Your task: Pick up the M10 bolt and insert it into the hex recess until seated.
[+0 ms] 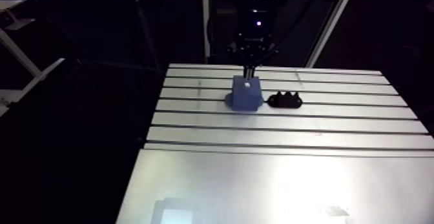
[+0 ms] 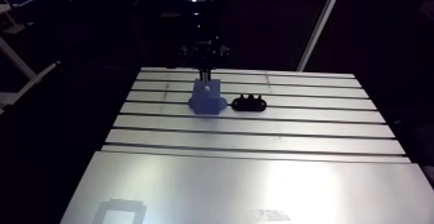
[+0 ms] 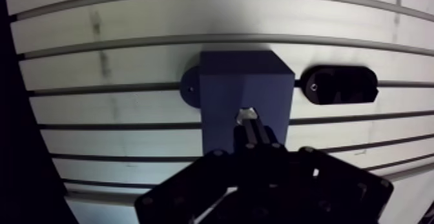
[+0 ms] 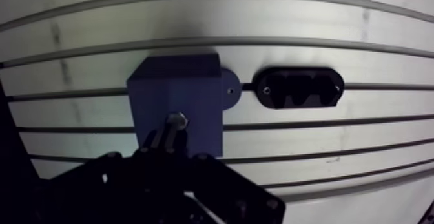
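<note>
A blue block [image 3: 236, 81] with a flat top stands on the slotted aluminium table [image 1: 271, 175], and its round foot tabs rest on a table slot. A small metal bolt [image 3: 246, 115] shows bright against the block's flat top, right at my fingertips. In the wrist view my gripper [image 3: 251, 132] has its two fingers drawn together on the bolt, directly over the block. The arm view shows the gripper [image 1: 248, 68] coming straight down onto the block's top [image 1: 246, 84]. Whether the bolt sits inside the recess is hidden by the fingers.
A black ridged holder [image 3: 339, 84] lies on the table just beside the block, also in the arm view [image 1: 285, 101]. The table's left edge [image 1: 139, 168] drops into darkness. A bare flat plate [image 2: 245, 188] fills the near part of the table.
</note>
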Controlling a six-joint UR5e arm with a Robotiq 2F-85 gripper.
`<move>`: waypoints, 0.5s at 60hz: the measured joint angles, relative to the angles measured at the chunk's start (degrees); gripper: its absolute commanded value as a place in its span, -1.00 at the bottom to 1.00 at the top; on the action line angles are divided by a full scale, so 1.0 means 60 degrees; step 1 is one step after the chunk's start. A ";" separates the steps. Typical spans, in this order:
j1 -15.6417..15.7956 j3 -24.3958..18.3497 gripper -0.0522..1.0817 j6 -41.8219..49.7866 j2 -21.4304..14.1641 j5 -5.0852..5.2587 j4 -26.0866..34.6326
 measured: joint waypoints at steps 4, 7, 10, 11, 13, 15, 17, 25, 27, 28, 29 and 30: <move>-0.0001 -0.0006 -0.90 0.0003 -0.0002 0.0011 0.0008; -0.0002 -0.0008 -0.90 0.0005 -0.0006 0.0017 0.0012; -0.0003 -0.0014 -0.90 0.0008 -0.0008 0.0024 0.0017; -0.0003 -0.0015 -0.90 0.0008 -0.0009 0.0027 0.0020; -0.0003 -0.0019 -0.90 0.0009 -0.0011 0.0033 0.0023; -0.0003 -0.0023 -0.90 0.0008 -0.0013 0.0039 0.0027; -0.0004 -0.0028 -0.90 0.0010 -0.0014 0.0041 0.0031; -0.0004 -0.0058 -0.90 0.0011 -0.0035 0.0052 0.0058; -0.0003 -0.0082 -0.90 0.0010 -0.0050 0.0051 0.0079; -0.0001 -0.0099 -0.90 0.0011 -0.0059 0.0050 0.0098; 0.0001 -0.0143 -0.90 0.0011 -0.0081 0.0048 0.0149; 0.0002 -0.0171 -0.90 0.0010 -0.0095 0.0047 0.0188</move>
